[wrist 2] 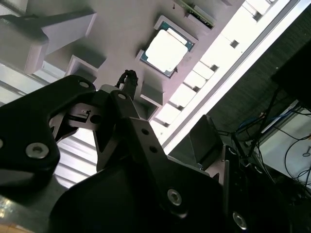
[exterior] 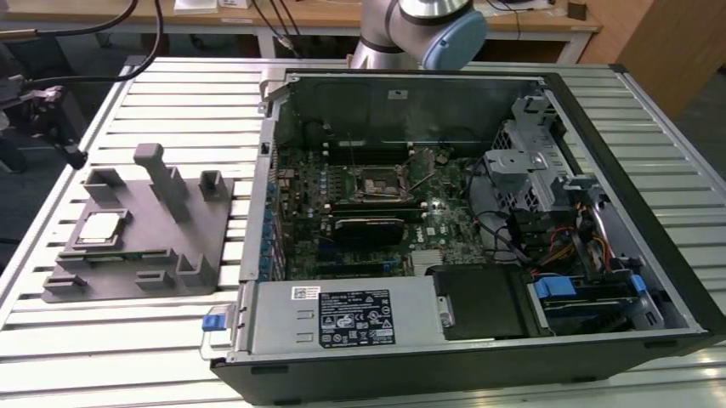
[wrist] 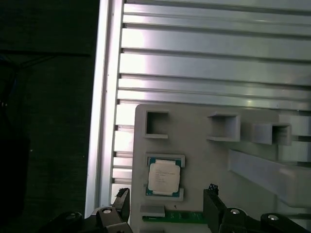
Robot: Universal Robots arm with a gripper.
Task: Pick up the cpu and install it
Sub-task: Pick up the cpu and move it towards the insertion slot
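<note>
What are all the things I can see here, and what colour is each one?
cpu: one, shiny silver, lying in a pocket of the fixture block.
fixture block: one, grey, on the table at the exterior view's left.
computer case: one, black, open, beside the block at the exterior view's right.
motherboard: one, green, inside the case.
socket: one, black with a metal frame, mid-motherboard.
power supply: one, grey, at the case's near edge.
table: one, silver slats, under everything.
robot arm: one, silver and pale blue, behind the case.
gripper: one, black, open, over the cpu in the first wrist view.
</note>
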